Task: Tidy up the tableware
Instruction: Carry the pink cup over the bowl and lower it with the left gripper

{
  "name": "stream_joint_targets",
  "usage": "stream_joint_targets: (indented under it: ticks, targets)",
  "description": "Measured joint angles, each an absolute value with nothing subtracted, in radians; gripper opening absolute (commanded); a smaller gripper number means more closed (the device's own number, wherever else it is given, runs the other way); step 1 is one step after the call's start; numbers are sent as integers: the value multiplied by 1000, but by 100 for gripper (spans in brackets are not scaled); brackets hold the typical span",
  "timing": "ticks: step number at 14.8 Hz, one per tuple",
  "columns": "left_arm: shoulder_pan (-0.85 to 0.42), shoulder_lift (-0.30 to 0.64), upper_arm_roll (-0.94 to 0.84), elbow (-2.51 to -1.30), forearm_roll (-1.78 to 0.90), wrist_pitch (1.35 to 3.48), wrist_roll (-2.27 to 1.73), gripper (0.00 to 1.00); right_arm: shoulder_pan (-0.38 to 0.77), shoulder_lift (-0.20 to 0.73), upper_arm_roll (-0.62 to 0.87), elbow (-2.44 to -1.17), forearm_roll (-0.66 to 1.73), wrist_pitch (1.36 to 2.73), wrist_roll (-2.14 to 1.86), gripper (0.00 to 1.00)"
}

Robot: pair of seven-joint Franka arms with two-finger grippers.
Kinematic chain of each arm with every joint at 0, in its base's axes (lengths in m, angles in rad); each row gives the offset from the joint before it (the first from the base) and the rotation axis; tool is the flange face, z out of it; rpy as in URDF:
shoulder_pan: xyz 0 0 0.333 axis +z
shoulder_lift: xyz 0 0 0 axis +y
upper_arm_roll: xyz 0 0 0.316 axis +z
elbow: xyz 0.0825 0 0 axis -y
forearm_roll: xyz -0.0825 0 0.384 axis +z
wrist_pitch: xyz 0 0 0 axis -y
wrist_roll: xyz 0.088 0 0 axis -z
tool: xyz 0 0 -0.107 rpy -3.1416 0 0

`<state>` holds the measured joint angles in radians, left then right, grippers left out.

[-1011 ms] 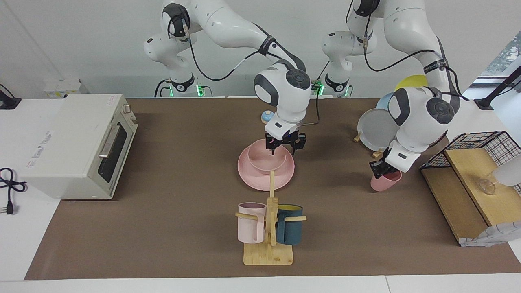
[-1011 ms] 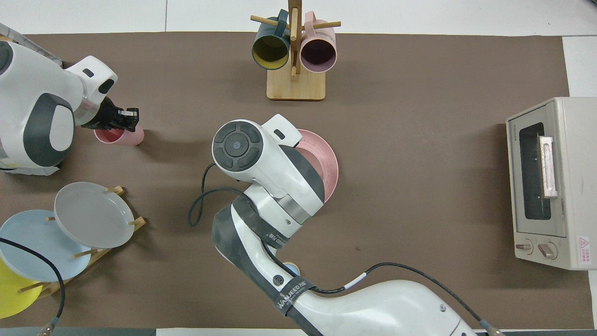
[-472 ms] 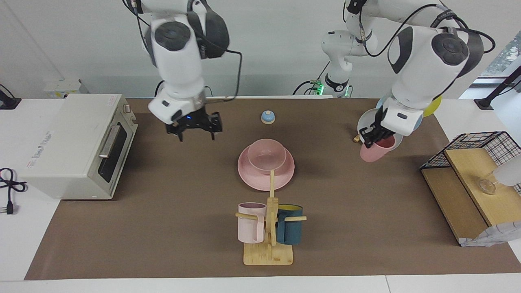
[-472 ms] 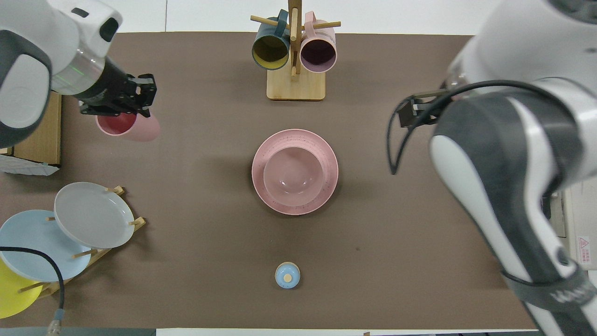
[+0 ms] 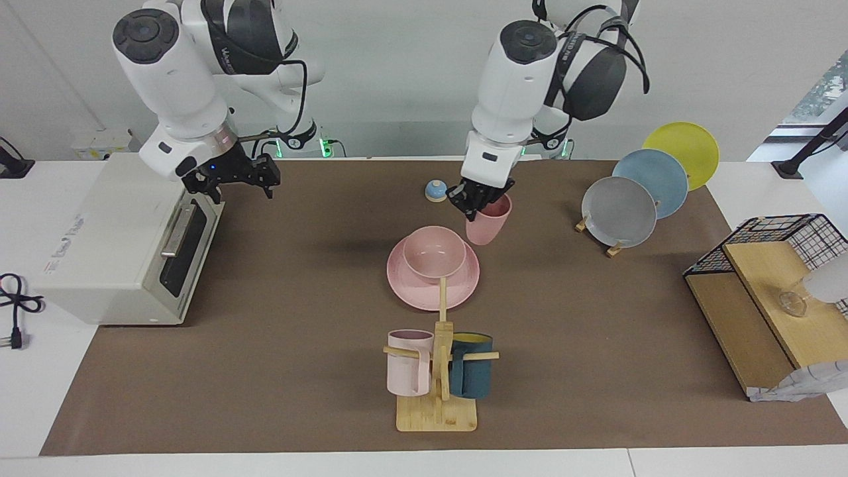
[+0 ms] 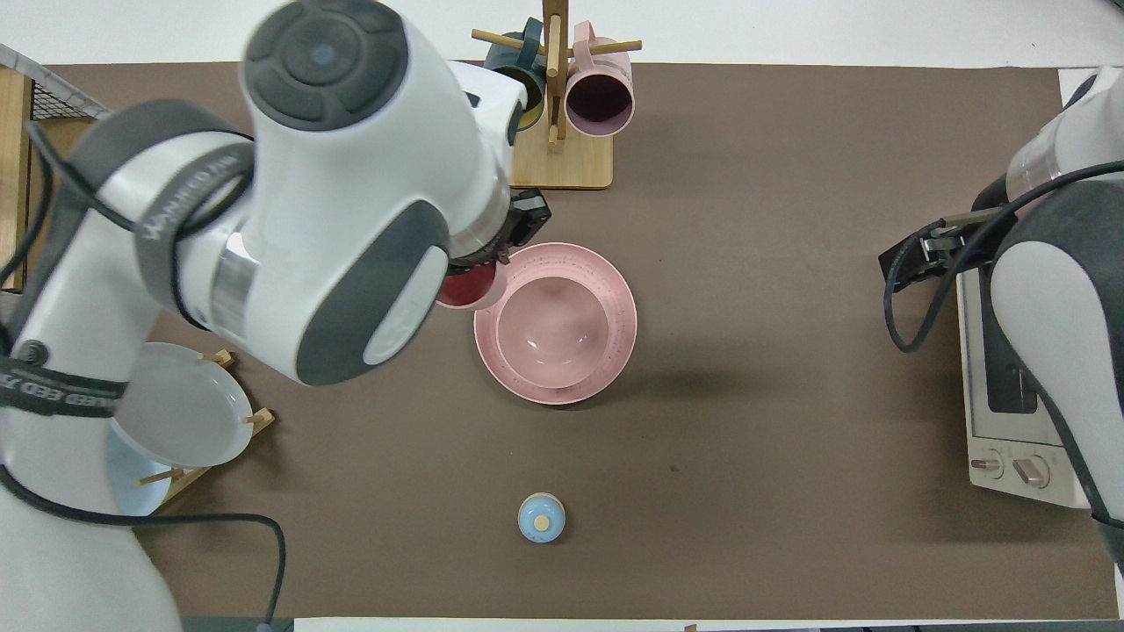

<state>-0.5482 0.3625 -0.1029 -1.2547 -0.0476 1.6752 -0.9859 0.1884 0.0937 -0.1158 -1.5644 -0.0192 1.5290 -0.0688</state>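
Over the plate's [image 5: 424,291] edge, left fingers [image 5: 472,207] clamp the cup [image 5: 488,222] — right fingers [image 5: 267,184] apart.

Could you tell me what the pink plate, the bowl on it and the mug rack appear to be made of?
The pink plate looks like matte plastic or a wheat-straw composite, faintly speckled in the overhead view. The bowl has the same dull pink finish with only soft highlights, so it is likely the same material; ceramic cannot be ruled out. The mug rack looks like pale unpainted wood, perhaps bamboo.
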Motion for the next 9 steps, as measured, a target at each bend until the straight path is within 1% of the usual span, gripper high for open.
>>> stream_joint_targets:
  ticks: [2,6,9]
  targets:
    - [-587,378,-103,-1312,-48,1754,-1029,0,185,76,-143,-1609,-19,1588,-136,100]
    - [-621,401,-102,-1406,-48,1869,-1075,0,177,36,-160,-1680,-19,1629,-164,100]
    - [-644,411,-102,-1472,-46,1930,-1108,0,177,25,-158,-1699,-19,1634,-164,100]
